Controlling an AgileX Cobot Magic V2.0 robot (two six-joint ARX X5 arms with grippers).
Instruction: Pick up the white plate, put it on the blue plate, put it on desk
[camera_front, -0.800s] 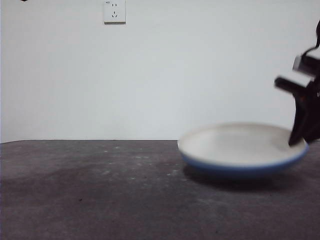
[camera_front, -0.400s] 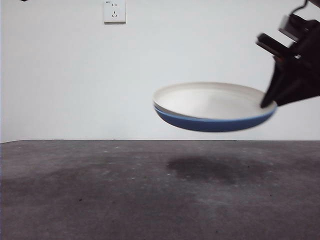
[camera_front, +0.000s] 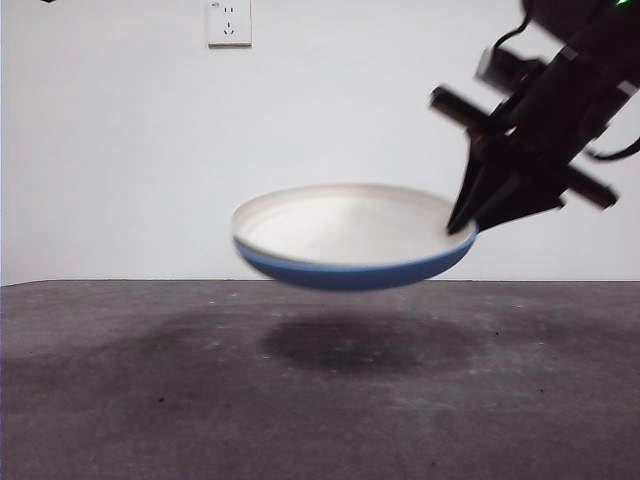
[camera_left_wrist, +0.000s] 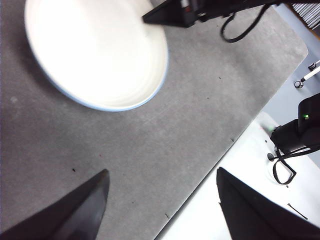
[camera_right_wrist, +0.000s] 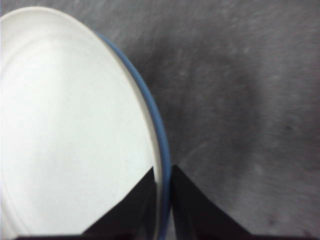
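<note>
Front view: right claw is clamped on the rim of the stacked plates, white plate nested inside the blue plate, both carried as one, clear of the table. Stack hangs out sideways from the claw, held at one edge only, so the far rim sits unsupported; shadow directly under it on the table confirms it's airborne. Slight tilt, far edge a touch lower.

Right wrist view: one jaw on the white inner face, the other outside the blue rim, both rims pinched between them. Pinching both rims is what keeps the pair together.

Arm pose: right arm comes in from above, wrist angled downward toward the plates, jaws pointing down and inward at the rim.

Left claw: jaws apart, empty, well away from the stack and looking down on it and on the right arm from a distance. Waiting.

Judgement: stacking step looks done; what's left is setting the pair down on the table. Edge grip on two nested plates is the slip risk, so lower level and slow.
</note>
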